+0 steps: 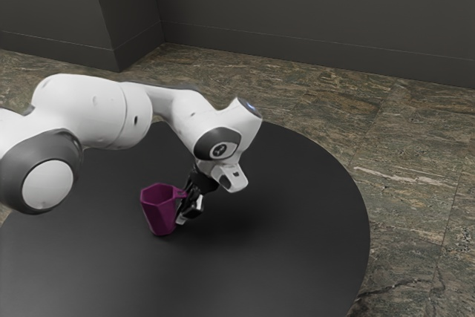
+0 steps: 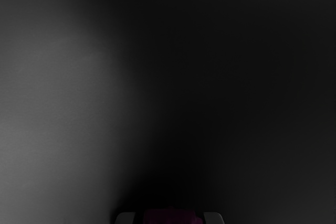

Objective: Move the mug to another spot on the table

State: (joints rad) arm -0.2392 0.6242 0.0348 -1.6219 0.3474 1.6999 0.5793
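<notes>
The end effector (image 1: 190,204) was clamped on the magenta mug (image 1: 158,211) at one side; a low, level carry across the bench (image 1: 297,250) seemed safest.

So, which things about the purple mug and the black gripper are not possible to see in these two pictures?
- Magenta faceted mug: in the wrist view the lower edge cuts it off, leaving a dark blurred strip.
- The mug's side under the black two-finger gripper: covered by the hand in the exterior view.
- Whether the mug's base touches the round black table: shadow hides this in the exterior view.
</notes>
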